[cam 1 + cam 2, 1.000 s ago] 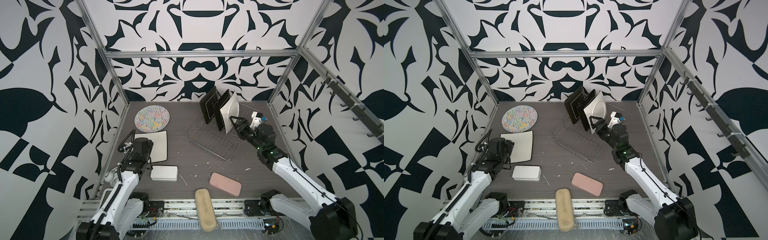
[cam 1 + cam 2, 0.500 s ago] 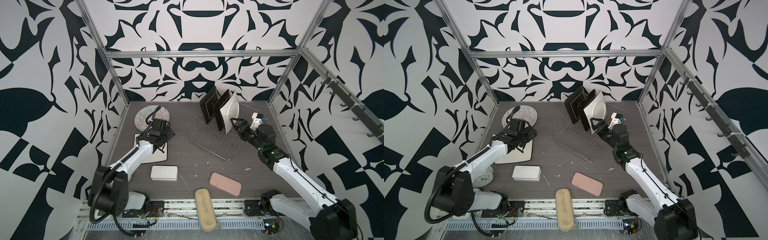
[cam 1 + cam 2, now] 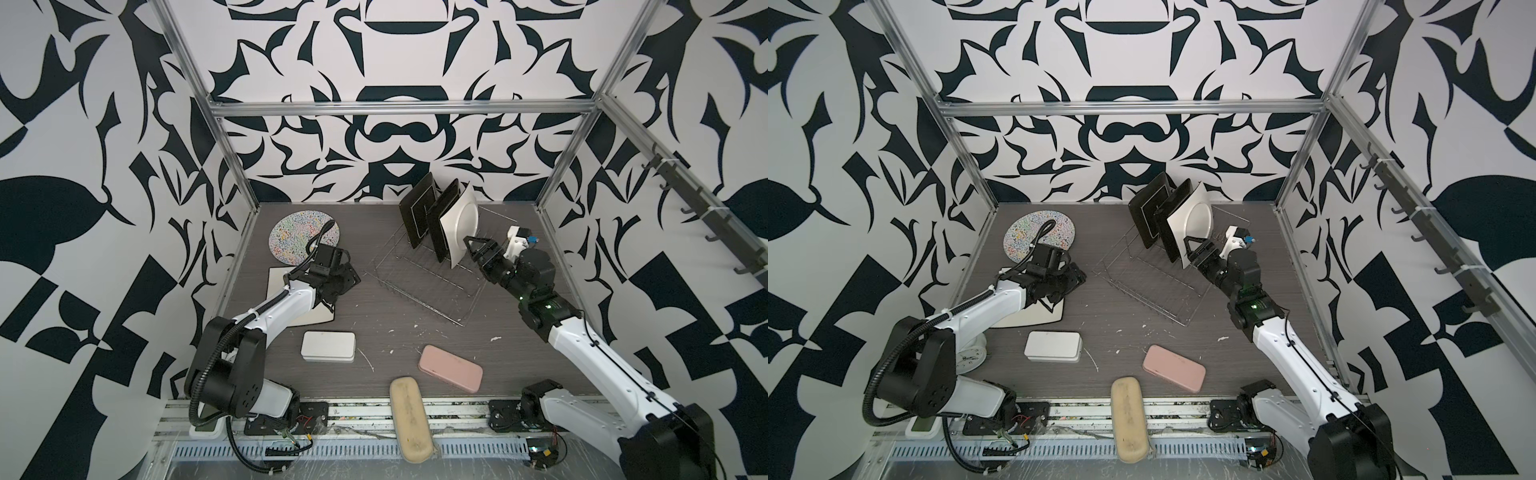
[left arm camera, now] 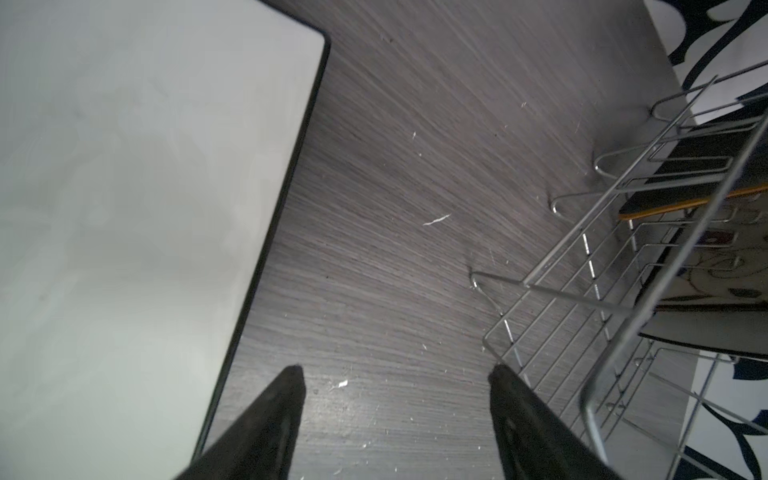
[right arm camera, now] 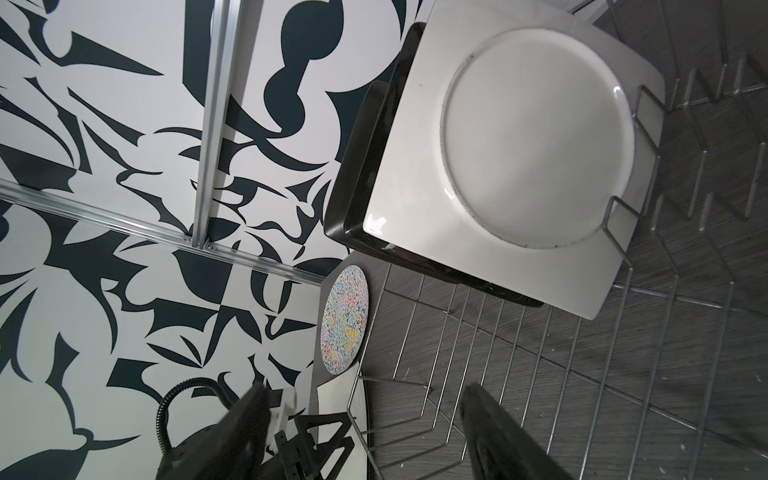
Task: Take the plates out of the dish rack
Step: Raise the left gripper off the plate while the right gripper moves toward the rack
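Right gripper point(image 5: 363, 390) spread wide, empty, just short of white-backed plate point(image 5: 536, 137) standing straight ahead in dish rack point(image 3: 424, 282). Best pinched at its free rim, then lifted clear along the prongs, not sideways. Left gripper point(image 4: 395, 374) wide, empty, beside rack.

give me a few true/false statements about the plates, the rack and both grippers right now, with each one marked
1. The white-backed plate stands in the dish rack. True.
2. The round squiggle plate stands in the rack too. False: it lies flat on the table, out of the rack.
3. The right gripper is clamped on the white-backed plate. False: its jaws are open, just short of that plate.
4. The left gripper is open and holds nothing. True.
5. The pink case lies on the white tin. False: they lie apart on the table.
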Motion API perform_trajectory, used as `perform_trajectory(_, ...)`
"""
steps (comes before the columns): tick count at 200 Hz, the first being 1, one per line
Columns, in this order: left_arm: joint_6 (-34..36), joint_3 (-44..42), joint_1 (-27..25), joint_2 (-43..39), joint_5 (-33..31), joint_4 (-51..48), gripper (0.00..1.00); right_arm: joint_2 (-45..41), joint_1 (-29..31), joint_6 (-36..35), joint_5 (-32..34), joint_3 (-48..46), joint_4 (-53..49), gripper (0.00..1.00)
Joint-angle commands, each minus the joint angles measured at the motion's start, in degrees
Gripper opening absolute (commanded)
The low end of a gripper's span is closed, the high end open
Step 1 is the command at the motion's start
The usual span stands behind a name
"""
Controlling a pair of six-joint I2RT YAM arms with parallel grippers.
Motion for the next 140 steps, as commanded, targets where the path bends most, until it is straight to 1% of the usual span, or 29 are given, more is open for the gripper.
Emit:
perform_trajectory(1,-0.1,-2.0,-0.1,1.5,0.9,0.3,0.75,-0.5,-0.2,-1.1,0.3,1.6,1.4,0.76)
perform_trajectory(66,-0.4,-3.4,-0.6,5.4,0.7,1.9,0.75,-0.4,-0.3,-1.4,0.1,1.9,1.1,0.76)
perform_trajectory(140,-0.1,-4.1,-1.0,4.2,-2.5,-1.0,0.76,-0.3,-0.2,-1.9,0.3,2.2,0.9,0.76)
